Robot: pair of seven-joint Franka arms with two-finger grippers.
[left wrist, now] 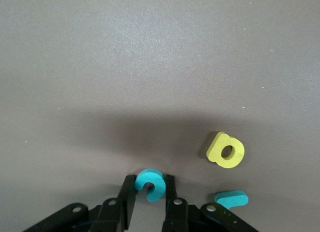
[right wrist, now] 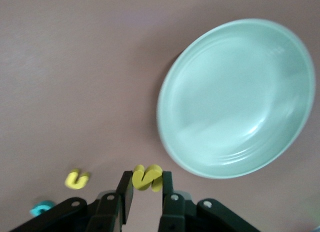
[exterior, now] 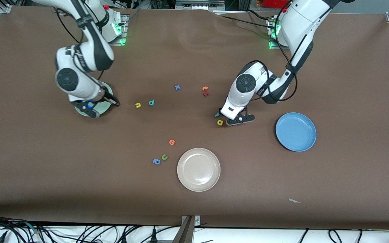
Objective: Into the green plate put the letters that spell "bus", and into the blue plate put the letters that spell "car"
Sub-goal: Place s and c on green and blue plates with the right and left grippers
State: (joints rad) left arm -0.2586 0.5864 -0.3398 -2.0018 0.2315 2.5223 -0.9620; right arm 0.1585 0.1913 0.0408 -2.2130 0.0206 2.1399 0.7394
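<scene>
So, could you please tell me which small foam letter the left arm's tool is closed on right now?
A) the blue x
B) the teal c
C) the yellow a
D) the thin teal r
B: in the left wrist view the left tool has its two fingers pressed against the sides of the small teal foam c, while the yellow foam a and thin teal foam r lie free beside it.

Two white arms with rounded shells, black joint bands and round grey joint caps. Black cables loop along each arm. Green lights glow at both bases. Each black pincer, left pincer [exterior: 235,120] and right pincer [exterior: 89,110], has flat fingers [left wrist: 129,197] on bolted links.
</scene>
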